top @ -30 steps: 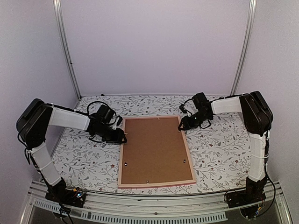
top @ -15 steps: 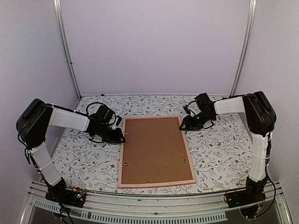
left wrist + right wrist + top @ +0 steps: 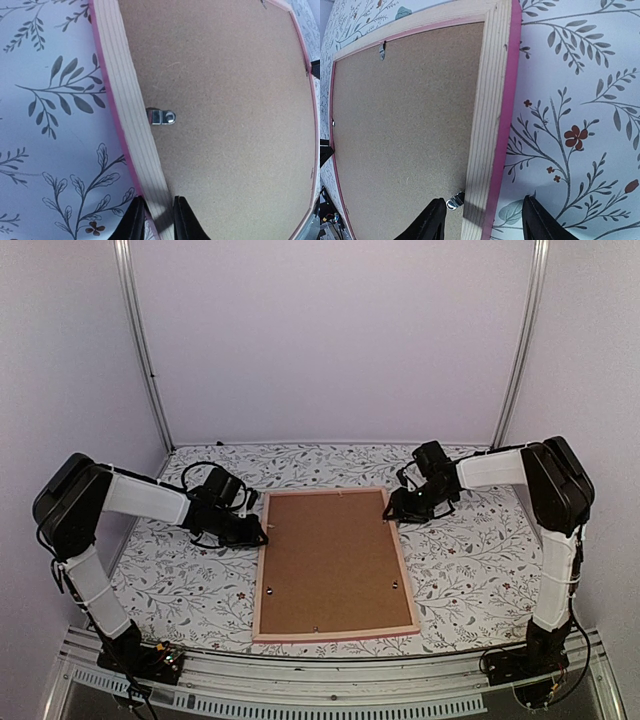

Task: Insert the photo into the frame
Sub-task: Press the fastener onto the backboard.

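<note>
- Floral tablecloth (image 3: 470, 560) carries the frame (image 3: 335, 634) face down, backing board (image 3: 330, 550) uppermost; the photo is not visible.
- The left gripper (image 3: 159, 222) has just narrowed to pinch the rail between its fingers. The right gripper (image 3: 485, 220) has widened and straddles its rail untouched, so probably only the left side is secured.
- Both forearms reach inward, low at the far corners.

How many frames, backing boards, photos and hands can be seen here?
frame: 1
backing board: 1
photo: 0 in view
hands: 2, left hand and right hand
Total: 4
</note>
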